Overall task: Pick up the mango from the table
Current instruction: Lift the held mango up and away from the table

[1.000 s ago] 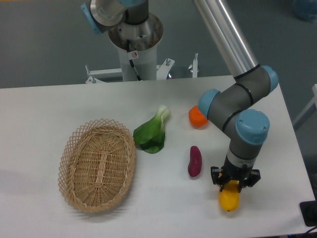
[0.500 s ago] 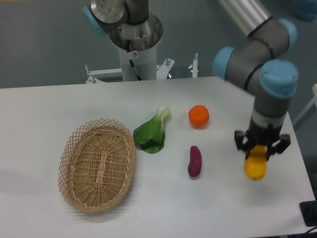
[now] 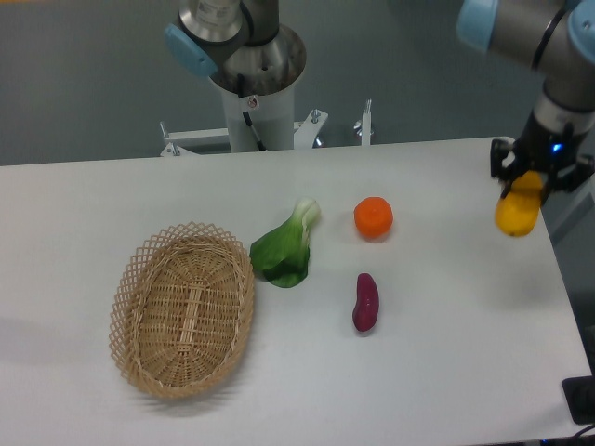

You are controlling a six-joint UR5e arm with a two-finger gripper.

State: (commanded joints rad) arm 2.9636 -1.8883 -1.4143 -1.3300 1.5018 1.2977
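The mango (image 3: pixel 517 213) is yellow-orange and hangs in the air at the right side of the view, well above the white table (image 3: pixel 446 372). My gripper (image 3: pixel 539 182) is shut on its upper end, with a dark finger on each side. The mango's lower end points down and is free. The arm reaches in from the upper right corner.
A round orange fruit (image 3: pixel 373 217) lies mid-table. A dark purple sweet potato (image 3: pixel 365 302) lies below it. A green leafy vegetable (image 3: pixel 284 247) lies to the left. A wicker basket (image 3: pixel 182 308) stands at the left. The robot base (image 3: pixel 253 65) is at the back.
The gripper has lifted the mango off the table's front right and carried it up and to the right. The other objects have not moved.
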